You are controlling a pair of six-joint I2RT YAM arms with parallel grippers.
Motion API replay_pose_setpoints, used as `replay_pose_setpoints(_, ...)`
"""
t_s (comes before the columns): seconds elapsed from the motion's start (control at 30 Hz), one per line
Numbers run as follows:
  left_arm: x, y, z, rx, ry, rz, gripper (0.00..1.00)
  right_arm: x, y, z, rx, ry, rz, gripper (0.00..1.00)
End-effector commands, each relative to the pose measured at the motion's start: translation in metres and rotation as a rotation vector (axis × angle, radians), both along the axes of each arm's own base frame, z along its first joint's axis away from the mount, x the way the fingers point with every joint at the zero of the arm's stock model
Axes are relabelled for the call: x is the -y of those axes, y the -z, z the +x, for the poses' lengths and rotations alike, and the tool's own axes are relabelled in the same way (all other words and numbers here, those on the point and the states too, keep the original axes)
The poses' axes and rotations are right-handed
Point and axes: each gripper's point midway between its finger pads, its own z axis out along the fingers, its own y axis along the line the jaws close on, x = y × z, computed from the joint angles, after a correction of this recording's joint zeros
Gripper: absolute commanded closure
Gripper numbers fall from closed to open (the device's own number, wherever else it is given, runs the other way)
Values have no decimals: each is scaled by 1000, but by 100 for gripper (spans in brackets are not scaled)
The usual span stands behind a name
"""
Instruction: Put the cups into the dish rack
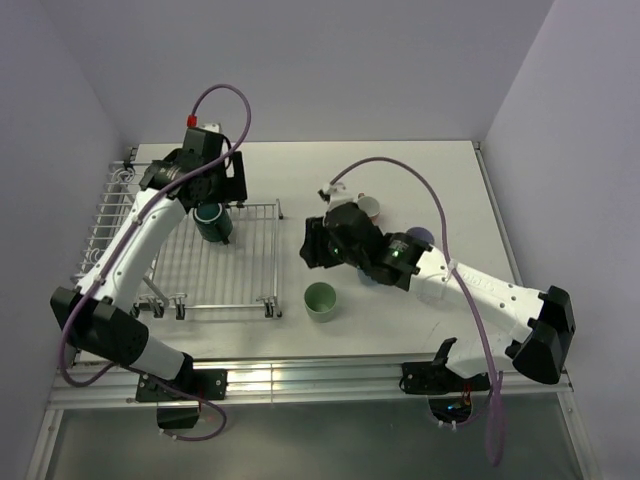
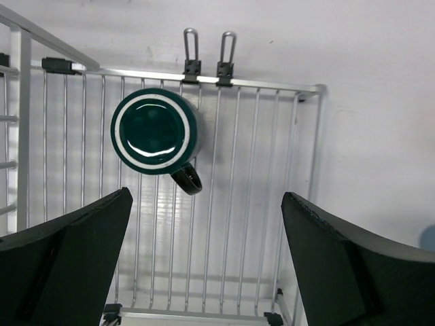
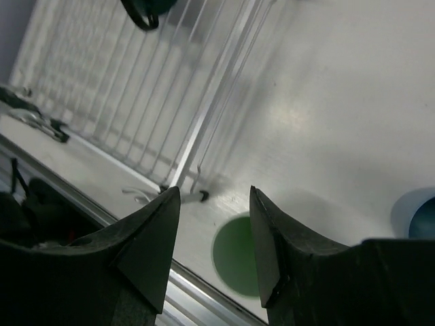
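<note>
Top view: the right arm partly hides a salmon cup and a lavender cup. One pale green cup stands on the counter, and one dark green mug stands on the dish rack.

Left wrist: left jaws wide, empty, above the mug.

Right wrist: the blue cup is cut off by the frame edge; right jaws narrowly parted, empty.

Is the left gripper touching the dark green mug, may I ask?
Apart. Left wrist view shows dish rack bars between the left gripper and dark green mug.
</note>
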Motion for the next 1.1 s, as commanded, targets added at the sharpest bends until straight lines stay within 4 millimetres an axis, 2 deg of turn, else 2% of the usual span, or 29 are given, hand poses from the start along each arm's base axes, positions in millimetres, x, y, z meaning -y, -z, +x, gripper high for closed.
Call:
replay_pose_setpoints(0.0,12,-48,-1,134,35,-98,1,21,18,-17,33,54,-123,47)
replay_pose_setpoints(0.13,15,-51,-5,145,51,-117,1,15,40,-42,18,26,-201,48)
replay_pose_setpoints(0.37,15,-49,-7,146,53,-117,1,3,73,-65,-17,-38,-271,48)
replay_pose_setpoints(0.7,14,-39,-8,132,52,-111,1,-11,105,-80,-57,-86,-325,48)
replay_pose_setpoints(0.93,14,-35,-6,127,51,-111,1,-15,125,-79,-75,-93,-374,48)
replay_pose_setpoints(1.03,15,-33,-6,122,53,-111,1,-15,131,-78,-79,-91,-402,59)
replay_pose_setpoints(1.07,16,-32,-5,123,54,-113,1,-15,131,-77,-79,-90,-408,70)
